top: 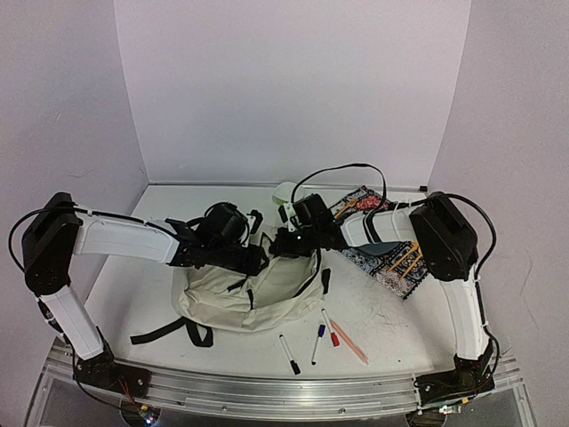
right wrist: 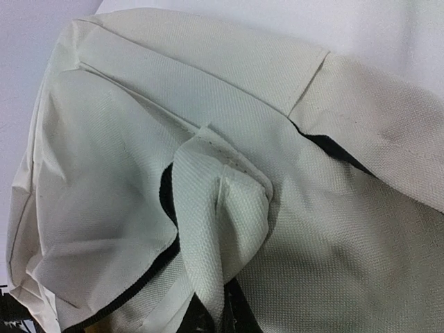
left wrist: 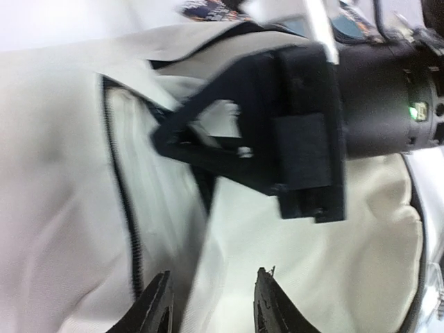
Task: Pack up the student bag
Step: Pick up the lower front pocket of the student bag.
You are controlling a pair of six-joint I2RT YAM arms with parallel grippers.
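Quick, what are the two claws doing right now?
Left gripper: open, over the student bag.
Right gripper: closed on a fold of the student bag.

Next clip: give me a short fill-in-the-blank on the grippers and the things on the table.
The right gripper is ____ on a fold of the student bag.
The jaws of the left gripper stand ____ at the bag.
The patterned notebook lies partly under the ____ arm.
Between the blue-capped marker and the pink pen lies a marker with a ____ cap.
Missing words: shut; open; right; red.
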